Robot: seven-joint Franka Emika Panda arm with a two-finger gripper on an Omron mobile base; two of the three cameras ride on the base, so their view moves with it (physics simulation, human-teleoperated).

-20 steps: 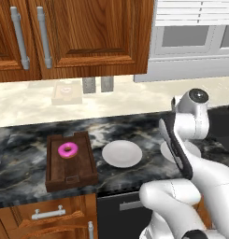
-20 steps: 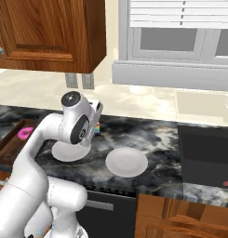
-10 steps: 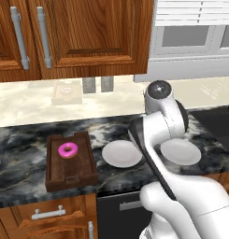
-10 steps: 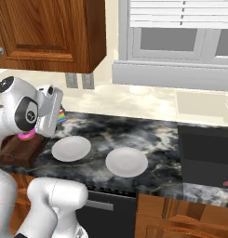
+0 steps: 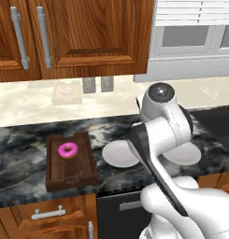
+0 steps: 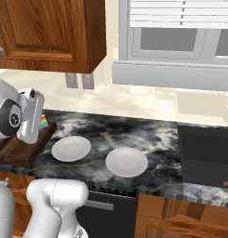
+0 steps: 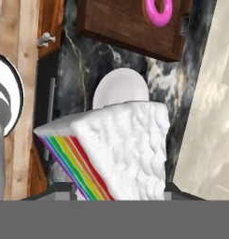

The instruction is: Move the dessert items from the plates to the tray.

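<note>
Cake wedge (image 7: 117,149), white-iced with rainbow layers, is gripped in the end effector (image 7: 118,189), held in the air above the bench (image 5: 22,140). Donut (image 5: 67,150) lies in the tray (image 5: 83,161) near the bench's left front edge. Both plates (image 6: 71,148) (image 6: 126,161) sit right of the tray.

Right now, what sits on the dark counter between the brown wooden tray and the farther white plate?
The other round white plate lies between the brown slatted tray and the farther plate; left base view.

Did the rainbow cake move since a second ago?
Yes. The rainbow cake, held in the end effector, has gone left towards the plate next to the tray.
</note>
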